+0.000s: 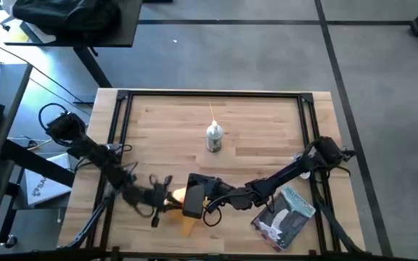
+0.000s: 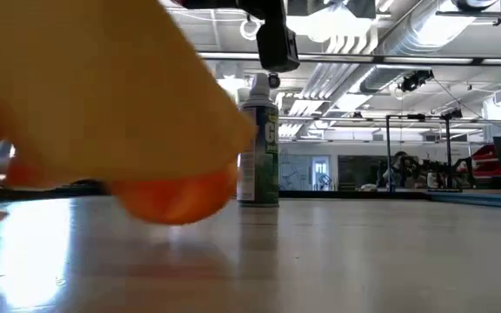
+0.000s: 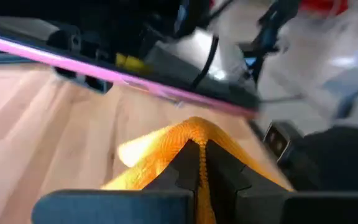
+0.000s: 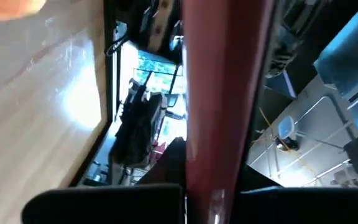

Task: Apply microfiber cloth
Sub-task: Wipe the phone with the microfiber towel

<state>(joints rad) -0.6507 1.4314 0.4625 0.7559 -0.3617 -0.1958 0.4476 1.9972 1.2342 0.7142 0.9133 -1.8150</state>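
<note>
The orange-yellow microfiber cloth [image 1: 181, 196] [image 3: 166, 146] sits bunched near the table's front edge. My left gripper [image 1: 167, 196] [image 3: 199, 163] is shut on it from the left. It fills the upper left of the low view [image 2: 103, 87]. Just to its right is the black phone [image 1: 194, 197], with my right gripper [image 1: 207, 197] [image 4: 185, 199] shut on it from the right. The phone's long edge [image 3: 123, 78] crosses the left wrist view beyond the cloth. I cannot tell whether cloth and phone touch. My left gripper pinches a raised fold of the cloth [image 3: 194, 132] between its two fingers, coming nearly level from the table's left. The cloth bunches into a ridge ahead of the fingertips, and a corner [image 1: 187, 228] trails toward the near edge. My right gripper pinches the phone between its two fingers, which come from the table's right. The phone [image 4: 219, 93] shows edge-on and runs straight out ahead of the fingers. Bare wood shows beneath its edge in the left wrist view, so it looks held off the table.
A spray can [image 1: 214, 138] [image 2: 259, 148] stands upright mid-table, behind the grippers. A grey-blue printed packet [image 1: 285, 216] lies at the front right under the right arm. A black rail frame [image 1: 122, 98] borders the wooden table.
</note>
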